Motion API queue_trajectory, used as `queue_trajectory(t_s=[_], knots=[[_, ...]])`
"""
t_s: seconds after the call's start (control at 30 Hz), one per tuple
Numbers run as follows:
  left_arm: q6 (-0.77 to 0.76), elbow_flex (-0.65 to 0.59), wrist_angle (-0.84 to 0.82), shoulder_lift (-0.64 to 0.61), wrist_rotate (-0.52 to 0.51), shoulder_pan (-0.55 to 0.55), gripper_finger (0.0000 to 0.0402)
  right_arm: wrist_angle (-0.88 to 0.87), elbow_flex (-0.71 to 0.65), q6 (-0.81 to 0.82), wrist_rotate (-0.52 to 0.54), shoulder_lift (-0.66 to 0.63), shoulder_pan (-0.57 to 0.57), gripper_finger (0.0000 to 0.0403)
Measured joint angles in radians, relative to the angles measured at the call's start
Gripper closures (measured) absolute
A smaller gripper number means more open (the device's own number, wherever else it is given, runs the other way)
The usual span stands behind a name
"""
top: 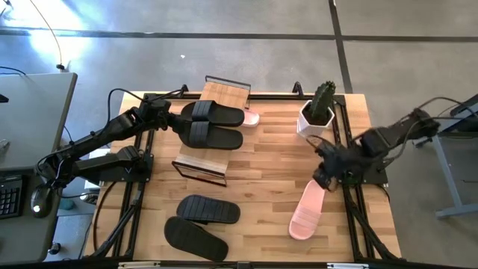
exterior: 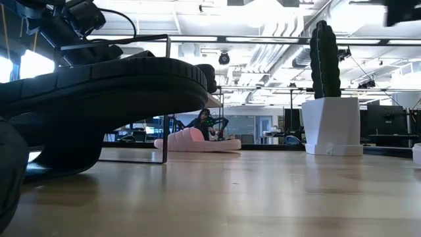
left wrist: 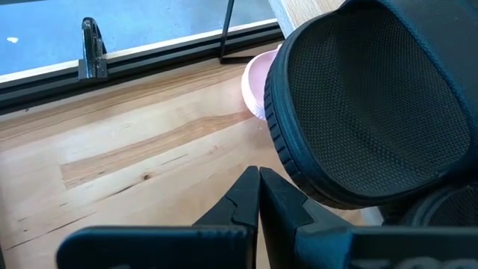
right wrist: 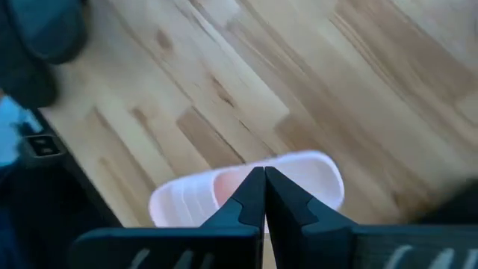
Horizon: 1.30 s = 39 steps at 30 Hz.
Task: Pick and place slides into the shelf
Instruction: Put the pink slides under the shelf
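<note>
The bamboo shelf stands at the far left with two black slides lying across its boards. My left gripper is shut beside their left ends; its wrist view shows one ribbed sole next to my shut fingers. A pink slide lies partly under the shelf, sticking out at its right side. Another pink slide lies on the table at the right, and my right gripper is shut over its far end. Two more black slides lie near the front edge. My left gripper's shut fingers stand right beside the end of the black slide's sole; I cannot tell whether they touch it. My right gripper's shut fingers point down over the pink slide, which lies flat on the table; they do not touch it.
A white pot with a cactus stands at the far right, also in the low view. Black frame rails run along the table's sides. Bare wood lies in the middle.
</note>
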Motion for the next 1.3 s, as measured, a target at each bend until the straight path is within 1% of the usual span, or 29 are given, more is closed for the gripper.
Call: queue_trajectory(t_s=[0.1, 0.23, 0.33, 0.47, 0.6, 0.67, 0.73, 0.83, 0.9, 0.93, 1.1, 1.3], knots=[[0.0, 0.0, 0.0, 0.0, 0.004, 0.0, 0.0401, -0.026, 0.0, 0.154, 0.02, 0.029, 0.113, 0.0402], [0.0, 0.0, -0.002, 0.0, 0.004, 0.0, 0.0401, 0.012, 0.0, 0.283, -0.037, 0.082, 0.215, 0.0403], [0.0, 0.0, -0.003, 0.0, 0.004, 0.0, 0.0401, 0.058, 0.0, 0.34, -0.076, 0.122, 0.262, 0.0403], [0.0, 0.0, -0.018, 0.0, 0.004, 0.0, 0.0401, 0.135, 0.0, 0.365, -0.113, 0.169, 0.293, 0.0403], [0.013, 0.0, -0.026, 0.0, 0.004, 0.0, 0.0401, 0.199, 0.0, 0.364, -0.119, 0.195, 0.298, 0.0403], [0.014, 0.0, -0.026, 0.0, 0.004, 0.0, 0.0401, 0.283, -0.031, 0.364, -0.129, 0.192, 0.296, 0.0403], [0.014, 0.0, -0.026, 0.0, 0.004, 0.0, 0.0401, 0.434, -0.111, 0.353, -0.158, 0.179, 0.284, 0.0403], [0.017, 0.0, -0.025, 0.0, 0.004, 0.0, 0.0401, 0.687, -0.272, 0.322, -0.207, 0.155, 0.257, 0.0403], [0.018, 0.0, -0.025, 0.0, 0.004, 0.0, 0.0401, 0.758, -0.354, 0.318, -0.246, 0.137, 0.227, 0.0403], [0.019, 0.0, -0.025, 0.0, 0.004, 0.0, 0.0401, 0.759, -0.382, 0.32, -0.263, 0.123, 0.214, 0.0403], [0.02, 0.0, -0.025, 0.0, 0.004, 0.0, 0.0401, 0.709, -0.49, 0.346, -0.285, 0.036, 0.178, 0.0403], [0.02, 0.0, -0.025, 0.0, 0.004, 0.0, 0.0401, 0.75, -0.578, 0.416, -0.363, -0.009, 0.171, 0.0403]])
